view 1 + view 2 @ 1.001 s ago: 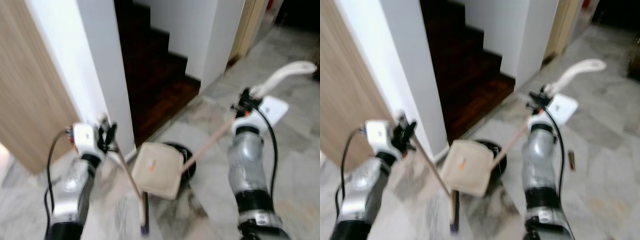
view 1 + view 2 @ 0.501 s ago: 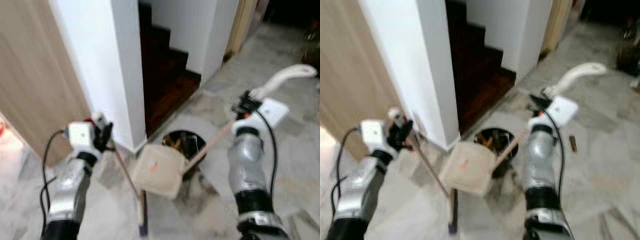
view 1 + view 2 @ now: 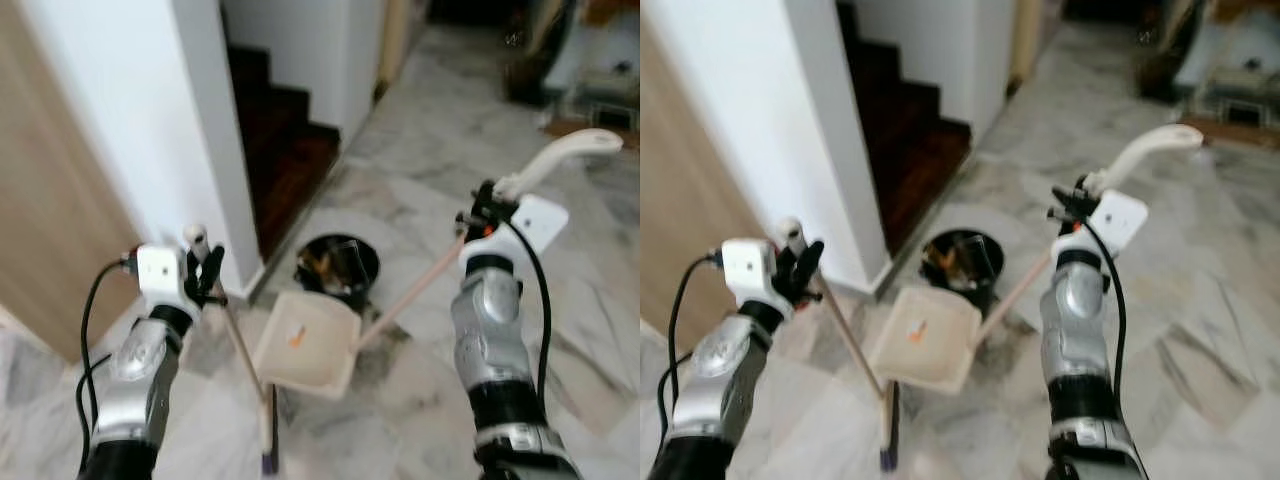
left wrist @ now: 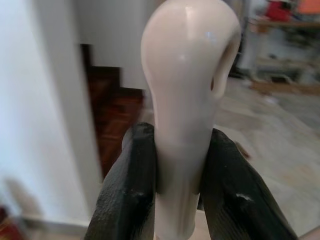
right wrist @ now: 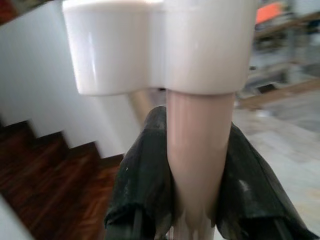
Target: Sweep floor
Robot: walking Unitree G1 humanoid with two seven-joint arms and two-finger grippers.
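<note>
My left gripper [image 3: 205, 275] is shut on the cream handle [image 4: 185, 100] of a broom [image 3: 240, 350]; its stick slants down to the dark brush head [image 3: 268, 440] on the marble floor. My right gripper [image 3: 480, 215] is shut on the beige pole [image 5: 199, 150] of a cream dustpan [image 3: 305, 345], whose white curved grip [image 3: 560, 155] sticks up past the wrist. The dustpan hangs between my arms with a small orange scrap [image 3: 296, 337] inside. Just beyond it a black bin [image 3: 337, 270] with rubbish stands on the floor.
A white wall corner [image 3: 190, 130] and a wooden panel [image 3: 50, 230] stand at left. Dark wooden stairs [image 3: 275, 130] rise behind the bin. Grey marble floor [image 3: 420, 160] stretches to the right, with blurred furniture [image 3: 560, 60] far back.
The camera has moved, so the wall and stairs have slid left and more open floor shows at right. The bin now stands clear beyond the dustpan. Both grips hold as before.
</note>
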